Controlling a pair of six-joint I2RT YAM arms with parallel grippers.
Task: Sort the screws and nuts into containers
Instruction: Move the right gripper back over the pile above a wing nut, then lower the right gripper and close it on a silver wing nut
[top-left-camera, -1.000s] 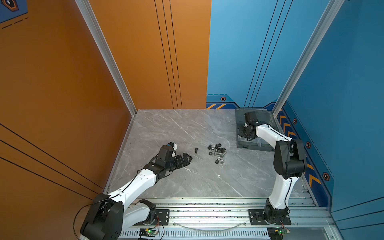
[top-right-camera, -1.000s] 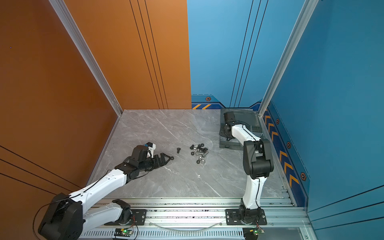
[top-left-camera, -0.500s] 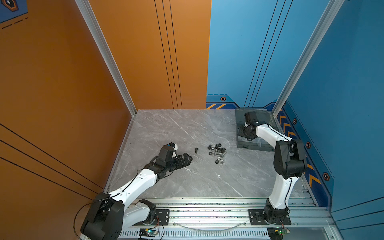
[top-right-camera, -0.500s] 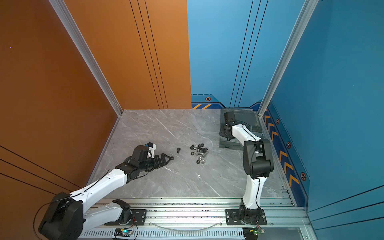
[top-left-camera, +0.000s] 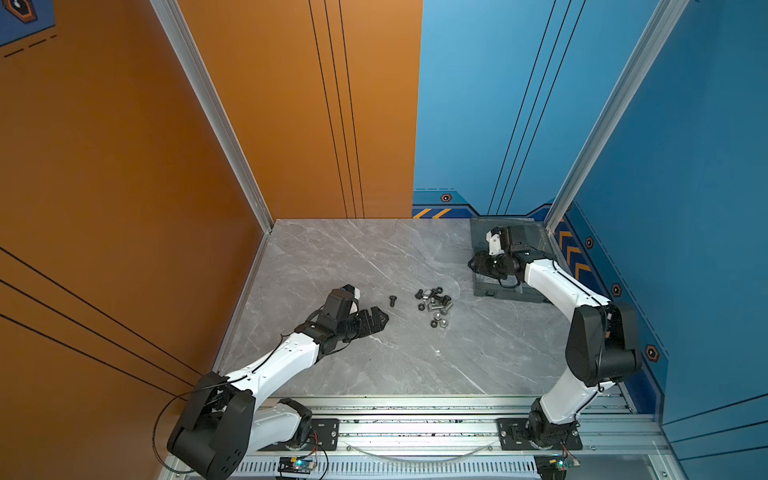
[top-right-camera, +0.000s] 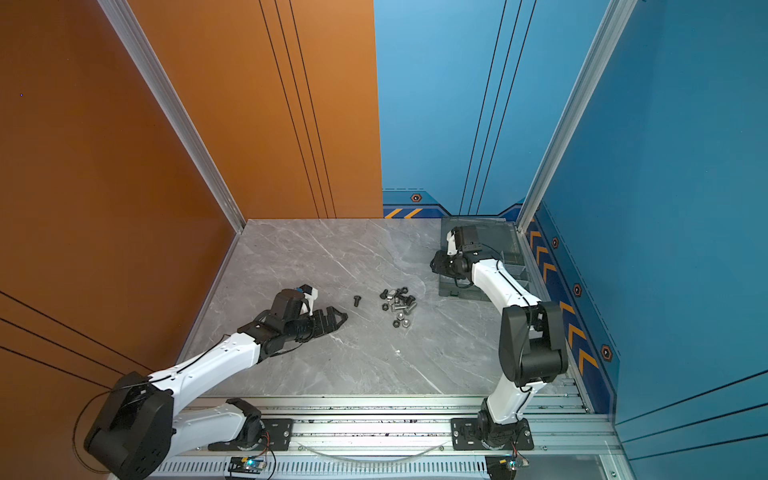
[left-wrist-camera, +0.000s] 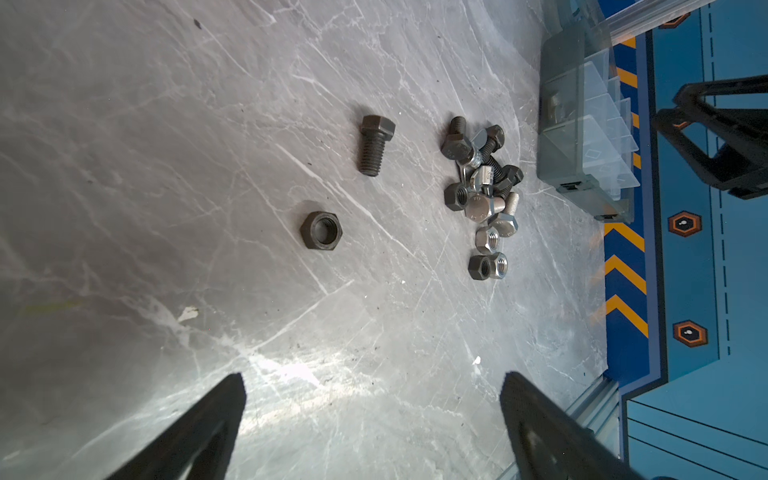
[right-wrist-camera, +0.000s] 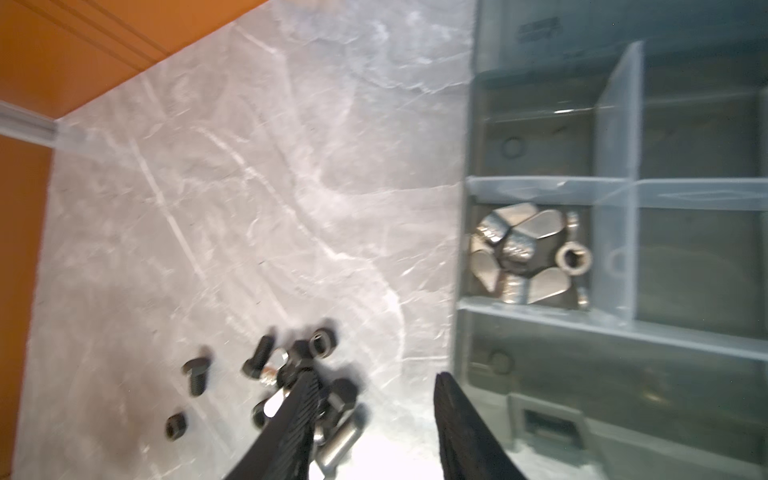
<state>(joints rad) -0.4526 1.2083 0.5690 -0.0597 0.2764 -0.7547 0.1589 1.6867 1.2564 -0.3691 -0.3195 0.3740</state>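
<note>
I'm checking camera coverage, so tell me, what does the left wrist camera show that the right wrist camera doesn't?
Only the left wrist view shows the left gripper, its jaws wide open and empty. Only the right wrist view looks down into the organiser box, where silver wing nuts lie in one compartment. Both views show the organiser box, the pile of screws and nuts, a lone black bolt and a lone black nut on the table.

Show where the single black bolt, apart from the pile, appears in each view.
In a top view: black bolt left of the pile.
In a top view: bolt left of the pile.
Left wrist: bolt beside the pile, near a black nut.
Right wrist: blurred bolt beside the pile.
Shared landmark: the pile.
</note>
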